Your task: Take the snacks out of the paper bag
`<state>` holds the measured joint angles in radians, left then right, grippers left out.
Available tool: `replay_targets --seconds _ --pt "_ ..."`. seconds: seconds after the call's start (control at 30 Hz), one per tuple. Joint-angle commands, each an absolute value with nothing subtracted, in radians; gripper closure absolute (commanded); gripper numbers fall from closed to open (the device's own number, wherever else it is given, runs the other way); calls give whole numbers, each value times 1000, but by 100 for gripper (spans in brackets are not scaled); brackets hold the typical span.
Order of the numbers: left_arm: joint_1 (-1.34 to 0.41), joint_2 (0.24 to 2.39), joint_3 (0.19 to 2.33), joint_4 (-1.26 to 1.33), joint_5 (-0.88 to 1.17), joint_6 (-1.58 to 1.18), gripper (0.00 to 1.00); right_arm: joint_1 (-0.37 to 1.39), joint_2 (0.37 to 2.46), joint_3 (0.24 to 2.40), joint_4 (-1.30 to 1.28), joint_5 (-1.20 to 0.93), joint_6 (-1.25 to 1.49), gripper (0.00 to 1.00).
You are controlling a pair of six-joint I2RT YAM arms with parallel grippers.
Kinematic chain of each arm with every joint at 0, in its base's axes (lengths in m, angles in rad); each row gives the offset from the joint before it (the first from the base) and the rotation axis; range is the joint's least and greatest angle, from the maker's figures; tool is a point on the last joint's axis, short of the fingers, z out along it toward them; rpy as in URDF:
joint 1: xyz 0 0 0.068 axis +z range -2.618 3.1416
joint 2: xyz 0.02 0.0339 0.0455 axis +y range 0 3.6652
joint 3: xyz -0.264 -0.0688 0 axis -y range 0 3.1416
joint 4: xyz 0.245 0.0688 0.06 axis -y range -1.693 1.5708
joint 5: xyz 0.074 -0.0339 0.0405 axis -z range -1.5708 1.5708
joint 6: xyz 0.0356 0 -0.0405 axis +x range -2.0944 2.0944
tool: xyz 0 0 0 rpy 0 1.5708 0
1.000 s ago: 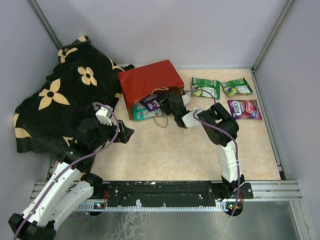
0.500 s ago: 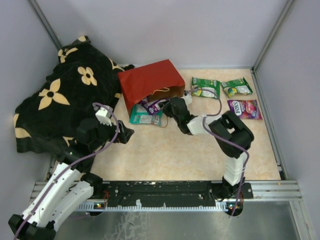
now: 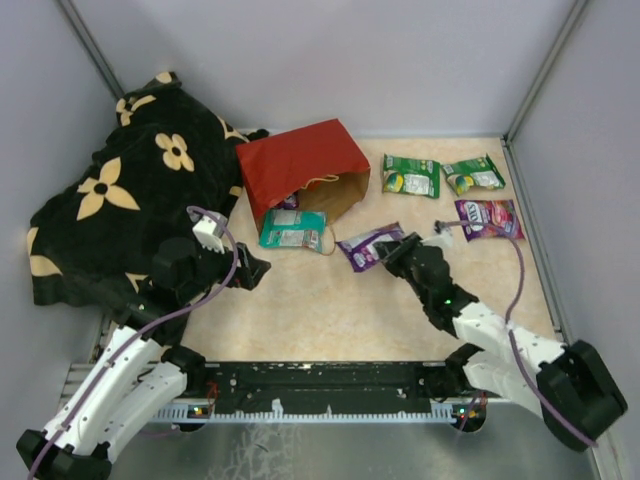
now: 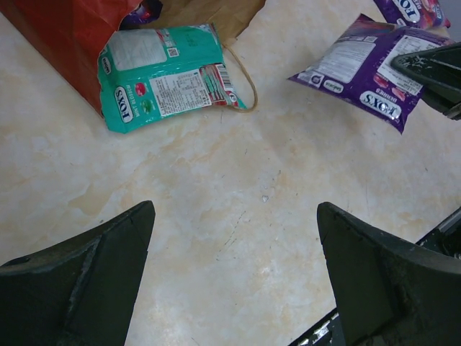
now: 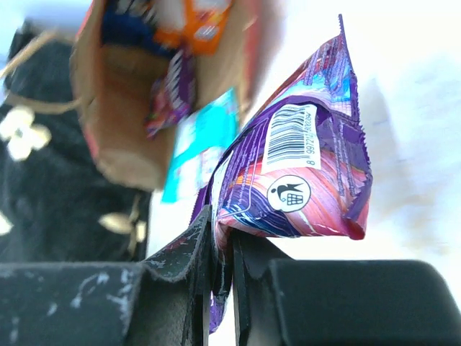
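The red paper bag (image 3: 300,165) lies on its side, its brown mouth facing right-front; it also shows in the right wrist view (image 5: 130,108) with an orange packet (image 5: 194,18) and a purple one (image 5: 169,90) inside. A teal packet (image 3: 290,229) lies at the bag's mouth, seen too in the left wrist view (image 4: 162,72). My right gripper (image 3: 393,254) is shut on a purple packet (image 3: 368,246), held out in front of the bag (image 5: 302,173). My left gripper (image 3: 250,268) is open and empty, near the teal packet. Two green packets (image 3: 411,175) (image 3: 473,175) and a pink-purple one (image 3: 489,217) lie at right.
A black flower-patterned blanket (image 3: 120,200) is heaped at the back left, against the bag. Grey walls enclose the table on three sides. The bag's cord handle (image 4: 245,79) loops on the table beside the teal packet.
My right arm has pulled back and right from the bag's mouth, drawing the purple packet out with it. The teal packet is now more exposed. The left arm has not moved.
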<state>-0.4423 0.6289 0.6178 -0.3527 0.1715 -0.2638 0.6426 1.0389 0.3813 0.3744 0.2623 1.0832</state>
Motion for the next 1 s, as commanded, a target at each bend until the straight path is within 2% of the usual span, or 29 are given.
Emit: replay_targets --seconds 0.0,0.1,0.23,0.43,0.67,0.73,0.8,0.83,0.97 --pt "-440 634 604 -342 211 -252 0 421 888 291 283 228 1064 88" --pt "-440 644 605 -342 220 -249 0 260 899 270 310 130 1037 89" --pt "-439 650 606 -344 219 -248 0 123 1070 293 450 17 1039 89" --pt "-439 655 606 -348 206 -250 0 100 1371 396 630 29 1112 88" --pt "-439 657 606 -351 193 -249 0 101 1550 433 799 160 1228 78" --pt "-440 661 606 -351 195 -250 0 101 1584 455 816 162 1241 64" --pt "-440 667 606 -351 199 -249 0 101 1602 479 813 133 1244 39" --pt "-440 671 607 -352 200 -250 0 106 1600 487 802 124 1243 32" --pt "-439 677 609 -354 203 -249 0 187 1467 511 588 266 1210 10"
